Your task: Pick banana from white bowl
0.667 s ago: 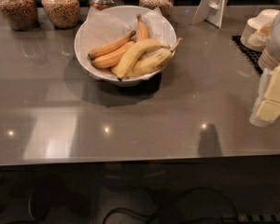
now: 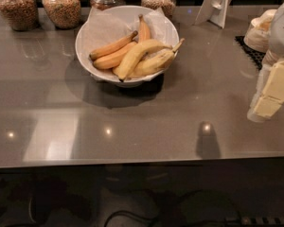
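The white bowl (image 2: 92, 32), lined with crinkled white paper, stands at the back middle of the grey counter. The banana (image 2: 138, 56), the longest, paler yellow one, lies across the top of the pile with its dark tip at the bowl's front. Two slimmer orange-toned bananas (image 2: 114, 47) lie to its left, and a brown-mottled one (image 2: 157, 63) with a long stem lies to its right. My gripper (image 2: 267, 103), cream-coloured, hangs at the right edge of the view, well to the right of the bowl and nearer the front, holding nothing that I can see.
Several glass jars of grains (image 2: 61, 6) line the back edge. A white stand (image 2: 217, 4) is at the back right. Stacked small pale bowls (image 2: 258, 32) sit on a black mat (image 2: 250, 47) behind my arm. The counter's front edge (image 2: 132, 162) runs across below.
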Action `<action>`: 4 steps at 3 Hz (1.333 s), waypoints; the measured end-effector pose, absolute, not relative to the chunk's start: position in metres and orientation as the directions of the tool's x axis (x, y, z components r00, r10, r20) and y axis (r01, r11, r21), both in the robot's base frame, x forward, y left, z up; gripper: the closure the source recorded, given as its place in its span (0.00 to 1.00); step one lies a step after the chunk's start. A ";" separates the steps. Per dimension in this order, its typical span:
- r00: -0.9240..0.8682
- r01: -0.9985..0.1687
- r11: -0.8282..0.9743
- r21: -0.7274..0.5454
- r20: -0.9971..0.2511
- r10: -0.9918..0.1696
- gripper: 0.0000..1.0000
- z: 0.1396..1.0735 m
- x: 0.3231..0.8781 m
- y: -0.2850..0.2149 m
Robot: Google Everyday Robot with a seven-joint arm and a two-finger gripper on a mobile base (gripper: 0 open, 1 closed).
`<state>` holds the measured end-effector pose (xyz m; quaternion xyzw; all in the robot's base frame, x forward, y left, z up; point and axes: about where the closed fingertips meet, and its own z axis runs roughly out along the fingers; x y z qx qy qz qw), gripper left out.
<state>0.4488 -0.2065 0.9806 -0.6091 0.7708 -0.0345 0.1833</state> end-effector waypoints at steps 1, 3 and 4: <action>-0.135 -0.919 0.238 -0.315 -0.318 -0.938 0.00 0.988 0.470 -0.185; 0.039 -0.908 0.160 -0.386 -0.459 -0.888 0.00 1.015 0.527 -0.113; 0.132 -0.902 0.100 -0.420 -0.488 -0.863 0.00 1.023 0.554 -0.075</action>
